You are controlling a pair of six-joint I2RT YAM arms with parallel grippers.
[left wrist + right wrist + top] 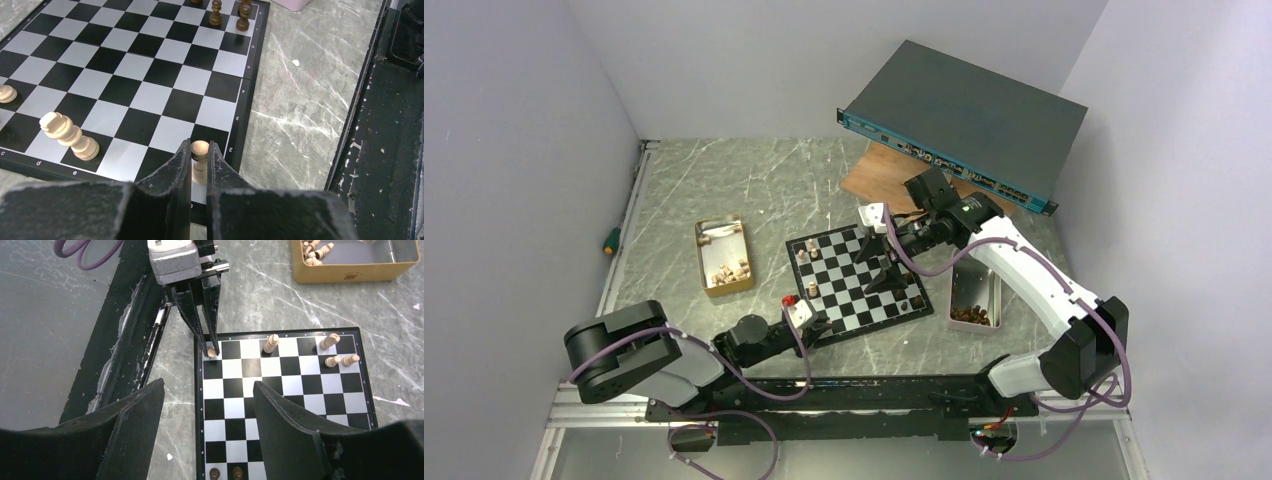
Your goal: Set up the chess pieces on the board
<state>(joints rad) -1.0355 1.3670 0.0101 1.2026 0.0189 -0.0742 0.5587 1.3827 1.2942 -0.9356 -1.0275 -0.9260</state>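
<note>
The board (854, 300) lies mid-table, black and silvery checks. My left gripper (200, 145) is shut on a light tan piece (200, 151), held upright over the board's near left corner square; the right wrist view shows the same left gripper (209, 346) and piece (212, 352). A few light pieces (67, 135) stand or lean along the board's left side. A few dark pieces (215, 12) stand at the right edge. My right gripper (207, 385) hangs open above the board with nothing between its fingers; in the top view the right gripper (876, 265) is over the board's middle.
A gold tin (724, 257) holding light pieces sits left of the board. A pale tray (974, 300) with dark pieces sits to its right. A black network switch (964, 120) rests tilted on a wooden plank (874, 175) behind. A black rail (824, 395) runs along the near edge.
</note>
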